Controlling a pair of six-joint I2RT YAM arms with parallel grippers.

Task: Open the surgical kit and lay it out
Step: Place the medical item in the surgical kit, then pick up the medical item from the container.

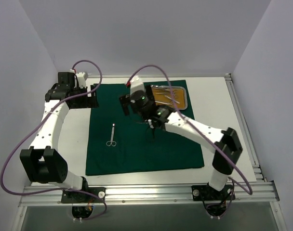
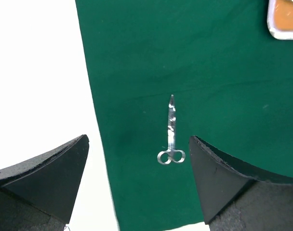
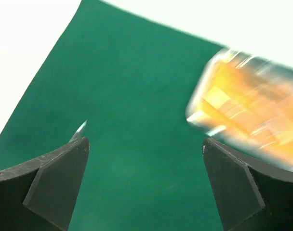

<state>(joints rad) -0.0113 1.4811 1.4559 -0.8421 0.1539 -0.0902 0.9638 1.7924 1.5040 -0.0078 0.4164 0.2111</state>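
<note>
On the drape [image 1: 137, 154] we log scissors [image 2: 171, 131], well apart from the tray [image 1: 182, 102]. Left gripper [image 2: 138, 142] and right gripper [image 3: 145, 142] spread, apparently empty.

Your left arm [image 1: 52, 122] folded at the elbow, reaching to the far left, left tool [image 2: 137, 142] spread wide and empty, your right arm [image 1: 194, 126] stretched inward across the centre, right tool [image 3: 145, 144] equally spread, gripping nothing

Drape [image 1: 137, 154] flat on table [image 1: 214, 96]. Tray [image 1: 186, 99] on drape's far right corner, instruments [image 1: 168, 95] inside. Scissors [image 1: 111, 136] on drape left of centre, well apart from tray.
</note>
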